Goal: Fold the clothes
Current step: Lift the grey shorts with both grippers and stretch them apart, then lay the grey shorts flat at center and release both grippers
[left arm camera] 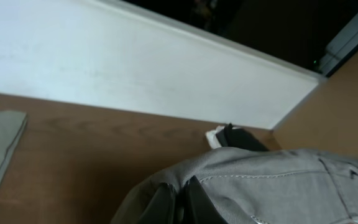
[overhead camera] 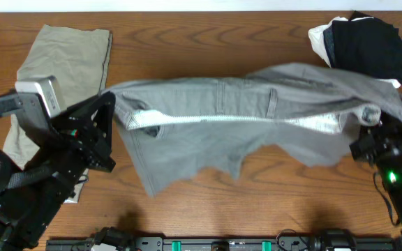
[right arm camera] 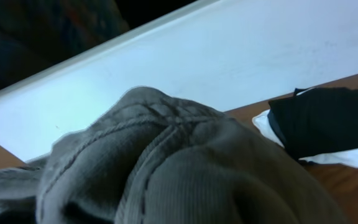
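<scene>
Though stretched wide, grey shorts (overhead camera: 222, 139) wrinkled, pale lining showing.

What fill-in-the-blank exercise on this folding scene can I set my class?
1. The left claw and right claw both grip the shorts, whose colour is ____.
2. The khaki garment lies beside the robot's ____ arm.
3. The black garment rests on a ____ one.
Missing words: grey; left; white.

One pair of grey shorts (overhead camera: 243, 118), one khaki garment (overhead camera: 68, 56), one black-and-white pile (overhead camera: 365, 42).
</scene>
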Robot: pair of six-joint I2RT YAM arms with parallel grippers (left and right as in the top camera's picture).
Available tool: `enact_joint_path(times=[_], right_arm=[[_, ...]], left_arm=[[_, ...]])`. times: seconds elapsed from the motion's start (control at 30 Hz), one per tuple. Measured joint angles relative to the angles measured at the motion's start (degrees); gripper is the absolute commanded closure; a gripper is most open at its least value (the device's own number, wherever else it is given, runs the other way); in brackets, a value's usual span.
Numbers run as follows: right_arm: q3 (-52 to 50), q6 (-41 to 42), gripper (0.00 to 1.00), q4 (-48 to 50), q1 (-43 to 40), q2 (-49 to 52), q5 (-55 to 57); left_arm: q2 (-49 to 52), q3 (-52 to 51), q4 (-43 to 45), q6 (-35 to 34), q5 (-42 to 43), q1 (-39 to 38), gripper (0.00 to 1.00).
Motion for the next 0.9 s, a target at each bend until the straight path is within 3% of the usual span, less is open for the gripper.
enact_joint_path(times=[0.23, 0.5, 0.73, 0.9], right_arm=[[0.24, 3.63, 0.99, -3.06, 0.0, 1.73, 1.6], [0.35, 4.63, 0.99, -1.03, -0.02, 19.93, 3.56], [0.31, 4.81, 0.99, 10.27, -0.07, 40.11, 2.97], [0.33, 3.93, 0.99, 24.17, 1.29, 54.4, 3.1]], left_arm=[[3.67, -0.11, -3.5, -0.26, -0.96, -0.02, 0.94], [18.93, -1.64, -2.82, -0.26, -3.5, -0.04, 0.94], [34.82, -1.97, 4.02, -0.26, -5.62, 0.09, 0.94], [44.98, -1.99, 12.76, -0.24, -6.62, 0.17, 0.94]])
